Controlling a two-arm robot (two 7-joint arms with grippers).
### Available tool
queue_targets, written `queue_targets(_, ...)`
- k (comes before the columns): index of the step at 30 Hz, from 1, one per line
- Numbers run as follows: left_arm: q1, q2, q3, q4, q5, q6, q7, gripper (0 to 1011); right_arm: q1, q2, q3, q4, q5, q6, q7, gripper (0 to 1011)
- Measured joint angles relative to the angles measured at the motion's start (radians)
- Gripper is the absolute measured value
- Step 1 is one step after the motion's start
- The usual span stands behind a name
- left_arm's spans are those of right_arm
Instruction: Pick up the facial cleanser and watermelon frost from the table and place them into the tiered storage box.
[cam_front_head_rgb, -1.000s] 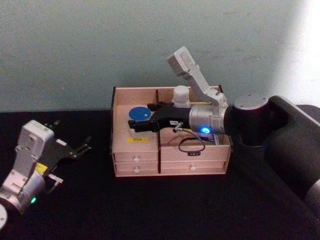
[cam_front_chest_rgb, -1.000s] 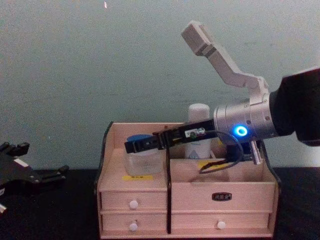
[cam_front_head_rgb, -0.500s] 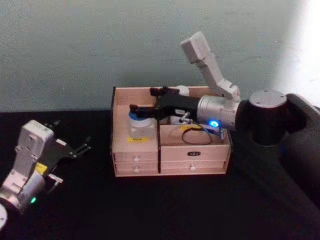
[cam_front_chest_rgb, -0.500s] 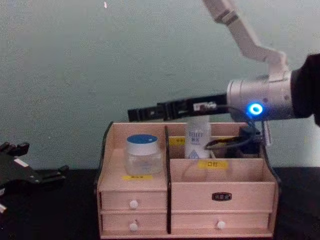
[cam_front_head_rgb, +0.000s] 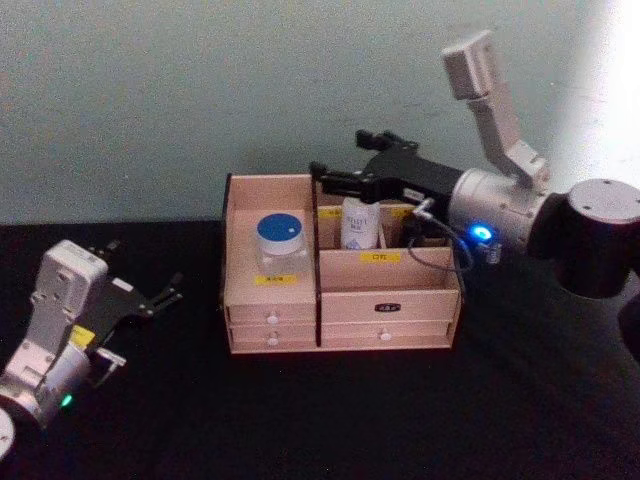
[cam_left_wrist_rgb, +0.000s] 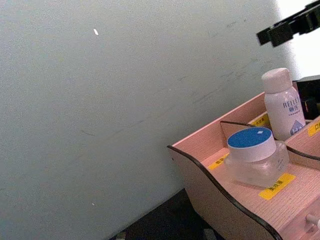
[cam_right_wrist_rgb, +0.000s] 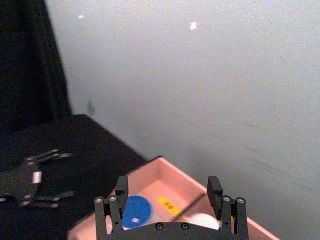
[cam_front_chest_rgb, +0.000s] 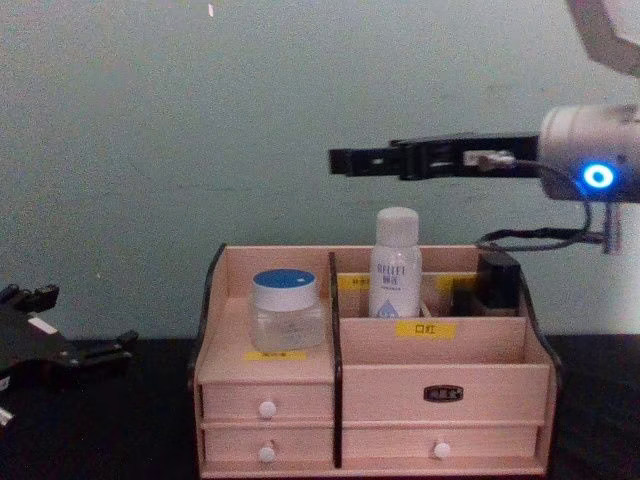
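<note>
The right gripper (cam_front_chest_rgb: 345, 160) hangs in the air above the box (cam_front_chest_rgb: 440, 378), its black fingers spread apart and holding nothing (the right wrist view shows both tips with a clear gap between them). In the head view it sits over the back rim of the box (cam_front_head_rgb: 390, 300), above the white bottle (cam_front_head_rgb: 357, 222).

The bottle (cam_front_chest_rgb: 395, 262) stands upright in a rear compartment on the right of the dark centre divider, behind a yellow label. The jar (cam_front_chest_rgb: 285, 306) with the blue lid sits in the left compartment, its own yellow label on the ledge in front. A dark block (cam_front_chest_rgb: 497, 283) stands in the rear right compartment. Below, two rows of drawers with white knobs are closed.

The left gripper (cam_front_head_rgb: 140, 297) hangs low over the table (cam_front_head_rgb: 300, 410), well apart from the box, fingers splayed open and empty.

The table is covered in black cloth. Behind it runs a plain pale green wall (cam_front_chest_rgb: 200, 120) with a few small white specks, and brighter light falls at the far right.
</note>
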Motion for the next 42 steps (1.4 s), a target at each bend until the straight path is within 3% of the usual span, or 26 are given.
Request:
queue_targets(10,0.0,0.0,0.0,0.0,0.0,0.0,0.0,1001,-0.1,0.061,0.093,-0.07,0.006,-0.021,-0.116,1004)
queue_targets(19,0.0,0.0,0.0,0.0,0.0,0.0,0.0,1001,-0.184,0.08,0.175,-0.105,0.008,-0.054,-0.191,1004)
queue_targets(27,0.0,0.0,0.0,0.0,0.0,0.0,0.0,1002,-0.25,0.063,0.224,-0.103,-0.029,-0.103,-0.271,1004)
queue_targets(42,0.0,0.0,0.0,0.0,0.0,0.0,0.0,1001,-0.327,0.007,0.265,-0.051,-0.128,-0.215,-0.393,1004)
